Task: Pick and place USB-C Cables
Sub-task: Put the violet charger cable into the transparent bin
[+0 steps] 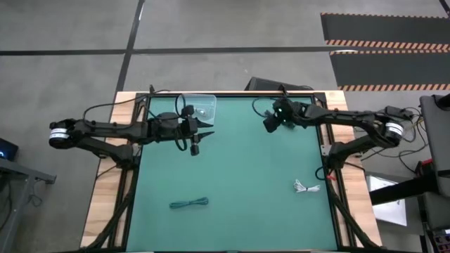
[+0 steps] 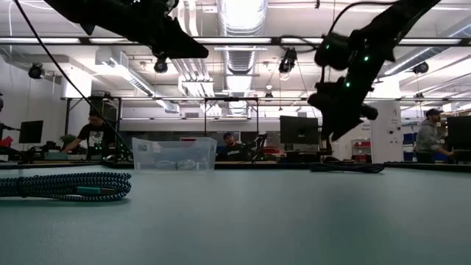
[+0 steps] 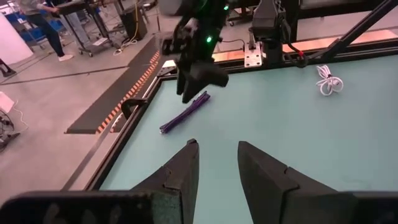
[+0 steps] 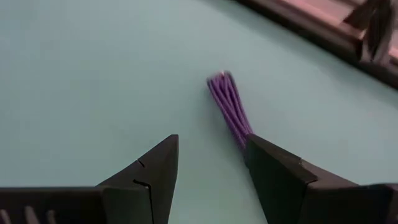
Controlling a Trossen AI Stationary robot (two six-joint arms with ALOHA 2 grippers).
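Observation:
My right gripper (image 4: 208,155) is open and hovers above a dark, purple-looking USB-C cable bundle (image 4: 229,107) that lies flat near the table's far edge; the left wrist view shows the same cable (image 3: 185,115) under that gripper. In the high view the right gripper (image 1: 273,121) hides this cable. A teal-green bundle (image 1: 188,204) lies near the near edge, and a white bundle (image 1: 306,186) lies at the near right. My left gripper (image 3: 217,155) is open, raised beside the clear bin (image 1: 198,105), and holds nothing.
The clear plastic bin (image 2: 174,154) stands at the table's far edge left of centre, with something pale inside. The green mat (image 1: 239,169) is bare in the middle. Dark frame rails run along the table's sides. People sit and stand in the room beyond.

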